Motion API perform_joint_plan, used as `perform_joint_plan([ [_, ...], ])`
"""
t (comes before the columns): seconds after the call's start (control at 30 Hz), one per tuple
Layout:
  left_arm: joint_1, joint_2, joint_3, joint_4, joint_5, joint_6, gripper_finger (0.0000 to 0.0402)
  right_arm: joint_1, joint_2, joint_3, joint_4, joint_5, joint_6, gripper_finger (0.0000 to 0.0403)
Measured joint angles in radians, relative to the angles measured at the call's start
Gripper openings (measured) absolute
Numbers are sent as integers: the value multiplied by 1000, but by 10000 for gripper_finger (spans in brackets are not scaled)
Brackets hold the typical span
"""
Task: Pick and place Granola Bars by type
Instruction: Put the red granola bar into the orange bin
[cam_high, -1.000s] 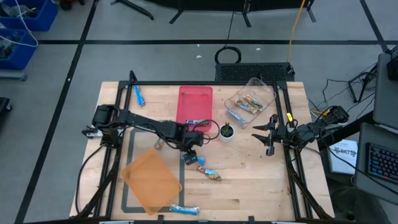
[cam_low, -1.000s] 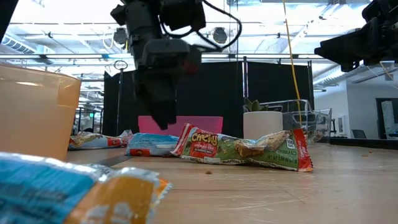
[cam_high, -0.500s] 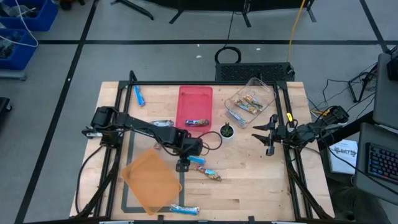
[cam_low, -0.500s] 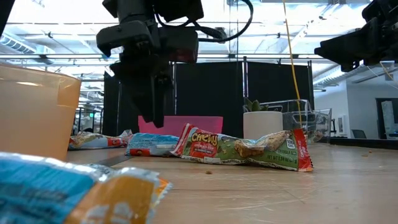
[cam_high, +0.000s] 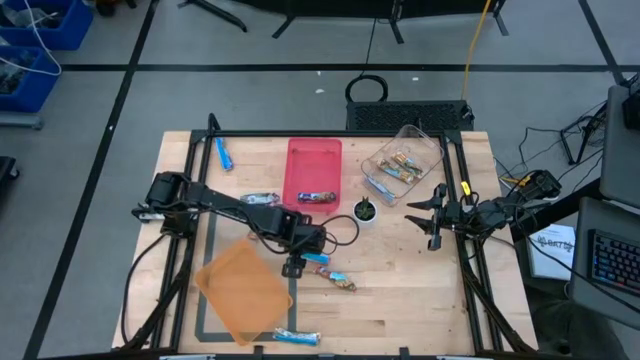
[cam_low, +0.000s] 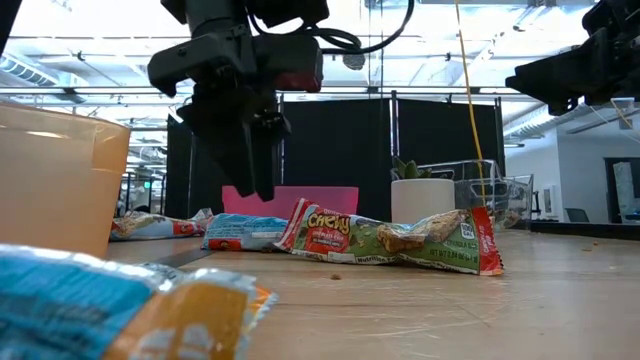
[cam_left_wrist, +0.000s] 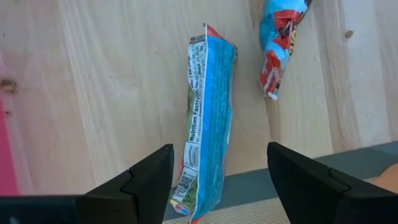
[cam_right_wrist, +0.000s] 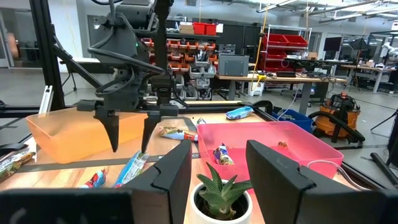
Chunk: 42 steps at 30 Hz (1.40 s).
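A blue granola bar (cam_high: 297, 336) is lying right at the front edge of the table (cam_high: 400, 300), just beside the front corner of the orange tray (cam_high: 243, 290), which is sitting tilted in the front-left part. Further in, near the table's middle, a dark multicolour bar (cam_high: 338, 279) is lying beside another blue bar (cam_high: 316, 258). The left gripper (cam_high: 293, 266) is hovering over that blue bar w/ fingers (cam_left_wrist: 134, 186) spread apart and nothing between them (the wrist view is showing the wrapper (cam_left_wrist: 207, 124) lying flat on the wood between the two fingers, not yet touched, w/ a second blue-and-red bar (cam_left_wrist: 280, 37) just beyond it). In the low view the gripper (cam_low: 245, 150) is hanging above the row of bars (cam_low: 390, 238), clear of the table.

Behind that, a small potted plant (cam_high: 366, 211) in a white cup is standing near the centre. The right gripper (cam_high: 432, 212) is waiting near the right edge, empty, fingers partly apart. A silver-blue bar (cam_high: 262, 199) is lying just left of the red tray (cam_high: 313, 165), which is holding one dark bar (cam_high: 318, 196) at its near end. Toward the back-right corner, a clear container (cam_high: 404, 163) is holding several tan/gold bars (cam_high: 402, 165). One more blue bar (cam_high: 222, 153) is lying near the back-left corner.
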Motion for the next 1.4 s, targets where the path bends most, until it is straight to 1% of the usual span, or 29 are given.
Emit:
perform_joint_plan([
  [0.43,2,47,0,48,-15,44,257,0,2,0,0,0,0,144],
  [0.7,2,98,-1,37,-11,59,257,0,2,0,0,0,0,144],
  [0.87,2,107,-1,36,-17,67,257,0,4,0,-1,0,0,145],
  [0.93,2,107,-1,39,-23,69,251,0,4,0,0,0,0,146],
  [1.0,2,107,-1,39,-27,69,232,0,4,0,0,0,0,146],
  [1.07,2,107,-1,40,-27,69,198,0,4,0,0,0,0,146],
  [1.13,2,107,-1,40,-27,69,157,0,4,0,0,0,0,146],
  [1.3,2,106,0,41,-27,69,37,0,4,0,0,0,0,146],
  [1.33,2,106,0,41,-27,67,21,0,4,0,0,0,0,146],
  [1.4,2,106,0,41,-26,62,14,0,4,0,0,0,0,146],
])
